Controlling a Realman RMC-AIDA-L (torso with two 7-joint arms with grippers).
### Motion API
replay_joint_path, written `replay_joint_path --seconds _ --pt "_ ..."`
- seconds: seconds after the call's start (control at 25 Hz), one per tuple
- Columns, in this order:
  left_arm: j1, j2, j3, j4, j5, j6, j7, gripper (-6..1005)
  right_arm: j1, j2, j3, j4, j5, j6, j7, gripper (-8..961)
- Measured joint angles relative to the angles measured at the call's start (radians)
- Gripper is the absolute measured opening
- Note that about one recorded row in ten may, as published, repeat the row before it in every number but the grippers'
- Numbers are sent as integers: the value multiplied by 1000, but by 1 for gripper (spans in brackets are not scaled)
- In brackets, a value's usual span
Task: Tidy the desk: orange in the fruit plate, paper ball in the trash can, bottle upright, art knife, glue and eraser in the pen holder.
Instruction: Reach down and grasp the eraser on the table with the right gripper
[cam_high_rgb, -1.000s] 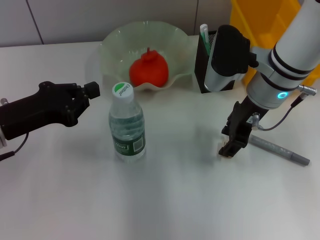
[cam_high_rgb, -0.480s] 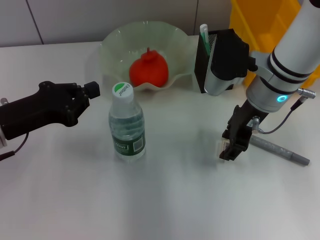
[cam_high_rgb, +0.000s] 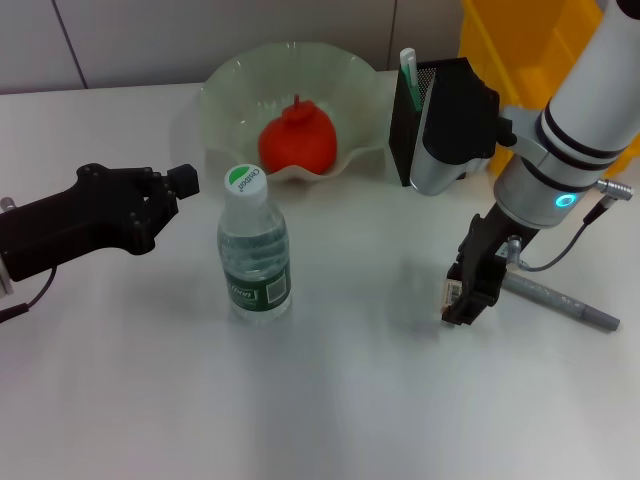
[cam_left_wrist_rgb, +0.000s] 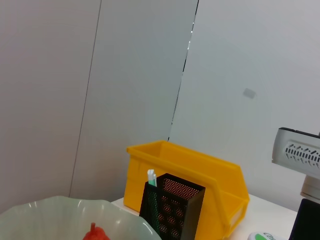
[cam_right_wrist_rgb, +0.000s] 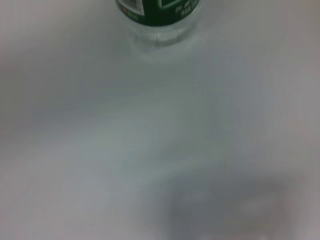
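Toward the lower right of the head view, the right gripper (cam_high_rgb: 462, 300) is seen pointing down just above the white table (cam_high_rgb: 330, 400), its fingers pinched on the eraser (cam_high_rgb: 452, 293), a small pale block of which only a sliver can be made out between the dark fingertips. Just beside it, further right in the frame, a grey pen-like tool (cam_high_rgb: 560, 301) is laid flat on the table. At centre left the bottle (cam_high_rgb: 254, 247) is stood upright, white cap with green top uppermost; its base and green label (cam_right_wrist_rgb: 159, 11) are also caught at the upper edge of the right wrist view. At the left edge the left gripper (cam_high_rgb: 170, 186) is held level above the table, near the bottle's cap but apart from it; its claw is almost closed. Further back, in the upper middle of the frame, the orange (cam_high_rgb: 297, 140) is seated inside the fruit plate (cam_high_rgb: 225, 90). To the right of the plate the pen holder (cam_high_rgb: 408, 130) is partly hidden by the right arm, with a white and green item (cam_high_rgb: 408, 68) sticking up from it. In the upper right corner the trash can (cam_high_rgb: 510, 45) is seen behind the holder; the same order, holder in front of the yellow bin, is shown in the left wrist view.
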Motion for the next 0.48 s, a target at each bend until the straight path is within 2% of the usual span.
replay_joint_path --seconds 0.48 --pt "1 0 0 -1 0 0 0 52 4 0 0 11 -4 -10 0 500"
